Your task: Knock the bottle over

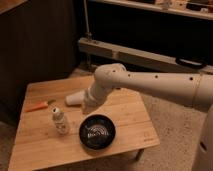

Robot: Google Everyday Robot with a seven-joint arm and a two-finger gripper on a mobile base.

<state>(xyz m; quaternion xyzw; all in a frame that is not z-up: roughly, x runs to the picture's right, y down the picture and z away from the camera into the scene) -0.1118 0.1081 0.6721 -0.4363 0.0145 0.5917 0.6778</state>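
Observation:
The bottle is small, whitish and translucent with a white cap. It stands upright on the left part of the wooden table. My gripper is at the end of the white arm, well above the table. It is behind and a little to the right of the bottle, with a gap between them.
A round black bowl sits just right of the bottle near the table's front edge. An orange-handled tool lies at the table's left, behind the bottle. A dark cabinet and a metal rail stand behind the table.

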